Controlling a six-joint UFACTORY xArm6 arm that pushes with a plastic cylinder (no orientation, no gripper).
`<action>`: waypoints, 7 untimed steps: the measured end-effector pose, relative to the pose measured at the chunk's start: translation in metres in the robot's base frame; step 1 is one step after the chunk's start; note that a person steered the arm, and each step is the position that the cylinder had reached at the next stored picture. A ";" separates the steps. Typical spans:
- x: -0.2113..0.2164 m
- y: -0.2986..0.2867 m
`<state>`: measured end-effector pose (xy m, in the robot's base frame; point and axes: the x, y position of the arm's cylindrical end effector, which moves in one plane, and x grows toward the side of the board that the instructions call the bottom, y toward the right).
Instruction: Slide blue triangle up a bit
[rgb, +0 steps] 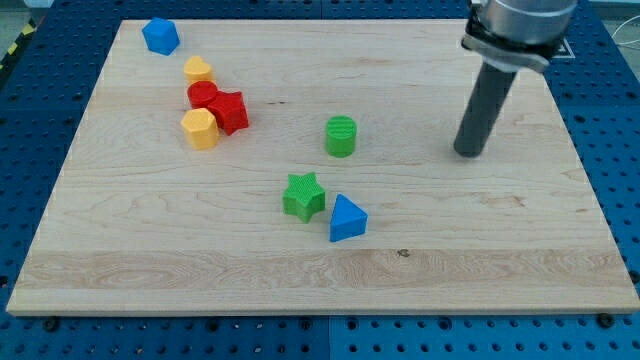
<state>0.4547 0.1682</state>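
The blue triangle (347, 219) lies on the wooden board (500, 260) a little below the view's middle. A green star (303, 195) sits just to its left, nearly touching it. A green cylinder (341, 136) stands above them. My tip (467, 153) rests on the board to the view's right, well right of the green cylinder and up and right of the blue triangle, apart from every block.
At the view's upper left stand a blue block (160, 36), a yellow heart (198, 70), a red cylinder (203, 95), a red star (230, 111) and a yellow hexagon (200, 129), the last four clustered together. Blue pegboard surrounds the board.
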 end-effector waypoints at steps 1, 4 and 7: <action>0.044 0.000; 0.127 -0.027; 0.144 -0.096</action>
<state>0.5984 0.0722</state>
